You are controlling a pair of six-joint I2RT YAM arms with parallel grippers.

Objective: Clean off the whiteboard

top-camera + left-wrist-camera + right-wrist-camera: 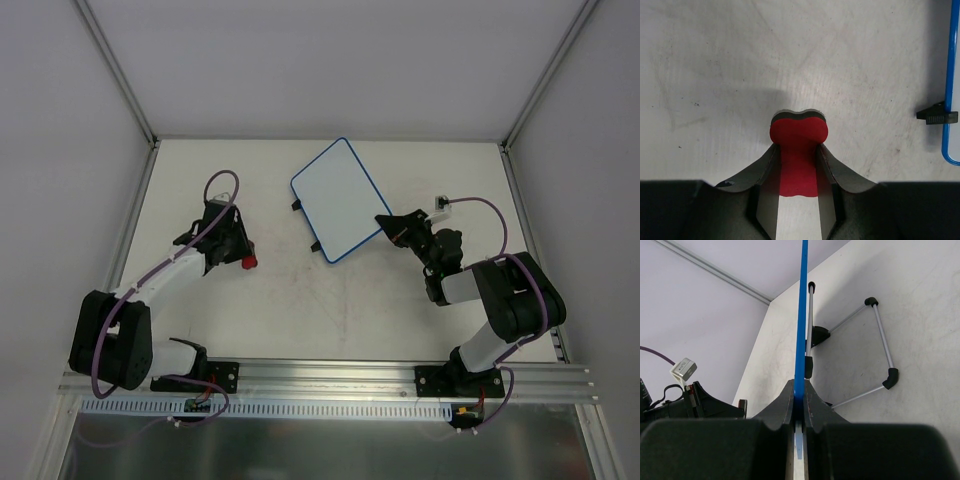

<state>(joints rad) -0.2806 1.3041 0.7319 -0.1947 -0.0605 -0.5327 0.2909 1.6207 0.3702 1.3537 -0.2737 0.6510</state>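
Looking down from the top view, the whiteboard (336,200) was over the far middle part of the table (250,320). It was turned so that its corners pointed roughly to 12, 3, 6 and 9 o'clock, and its face showed plain white inside the thin blue rim. The right pincer (384,223) was clenched on the board at the 3 o'clock corner, so the board stretched away from this pincer toward about 10 o'clock. In the right wrist view the rim was seen edge-on, a straight blue line running up to 12 o'clock out of the narrow slit between the two fingers, which pressed it from both sides. Just beside this line, toward 2 o'clock, was a thin wire frame (879,342) with black joints. Whether the board rested on the table or was raised from it, I could not tell. The left pincer (798,150) was grasping a red eraser (799,132), whose rounded end stuck out past the fingertips. The board was apart from this pincer, toward 2 o'clock in the top view. In the left wrist view only its rim and one black tab (937,116) showed, at 3 o'clock.
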